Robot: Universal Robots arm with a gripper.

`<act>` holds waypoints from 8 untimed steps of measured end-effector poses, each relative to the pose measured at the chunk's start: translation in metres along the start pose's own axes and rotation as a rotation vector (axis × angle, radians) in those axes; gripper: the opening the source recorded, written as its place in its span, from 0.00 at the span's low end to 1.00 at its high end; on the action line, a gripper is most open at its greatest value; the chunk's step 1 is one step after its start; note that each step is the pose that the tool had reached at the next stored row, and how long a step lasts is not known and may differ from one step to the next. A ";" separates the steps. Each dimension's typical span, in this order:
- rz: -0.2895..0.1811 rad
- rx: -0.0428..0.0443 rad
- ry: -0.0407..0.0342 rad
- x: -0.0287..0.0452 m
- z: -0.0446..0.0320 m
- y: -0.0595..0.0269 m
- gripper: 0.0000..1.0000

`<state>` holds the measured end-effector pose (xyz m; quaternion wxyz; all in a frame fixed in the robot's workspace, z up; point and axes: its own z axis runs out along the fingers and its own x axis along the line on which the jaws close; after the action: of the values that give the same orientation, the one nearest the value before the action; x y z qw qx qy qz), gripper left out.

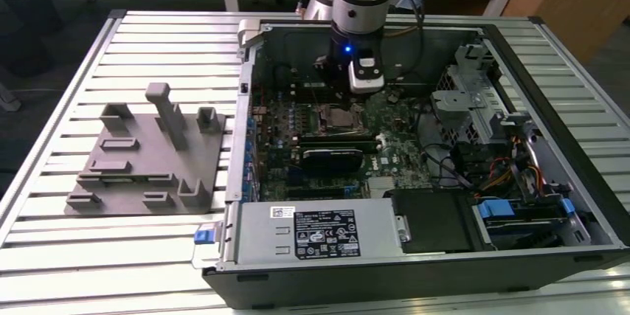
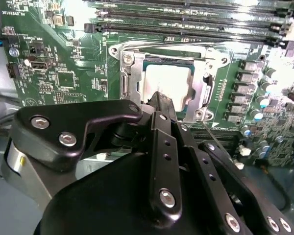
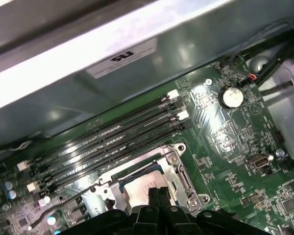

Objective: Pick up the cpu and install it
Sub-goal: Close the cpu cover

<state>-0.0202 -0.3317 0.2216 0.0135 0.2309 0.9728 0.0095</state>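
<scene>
Item: cpu (image 2: 167,78), a small flat square chip with a silver-grey metal lid, lying level in the motherboard socket (image 2: 129,81) and ringed by its bright metal frame. Judged light, stiff and thin. The lid looks smooth and likely slippery and the underside contacts are probably fragile, so the fit hold is by two opposite edges, not by hard pressure on the face. Gripper (image 2: 159,98): black fingers pressed together with nothing between them, tips poised over one edge of the chip; whether they touch the lid cannot be told. Surface: green motherboard (image 2: 63,73), crowded; memory slots (image 2: 186,19) run just beside the socket, and capacitors (image 2: 257,115) stand near. Room: tight; the frame hugs the chip's edges and leaves little clearance for fingers. Setting, exterior view: open computer case (image 1: 414,278) lying on a slatted metal table (image 1: 158,42), with a grey fixture block (image 1: 147,156) beside it on the exterior view's left, well apart from the socket.
</scene>
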 end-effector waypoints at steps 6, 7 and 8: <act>-0.062 -0.0008 0.0011 0.0003 0.0010 -0.0005 0.11; -0.079 -0.0013 0.0015 0.0004 0.0013 -0.0006 0.11; -0.095 -0.0015 0.0018 0.0004 0.0015 -0.0006 0.11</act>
<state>-0.0208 -0.3321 0.2202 0.0133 0.1845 0.9827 0.0098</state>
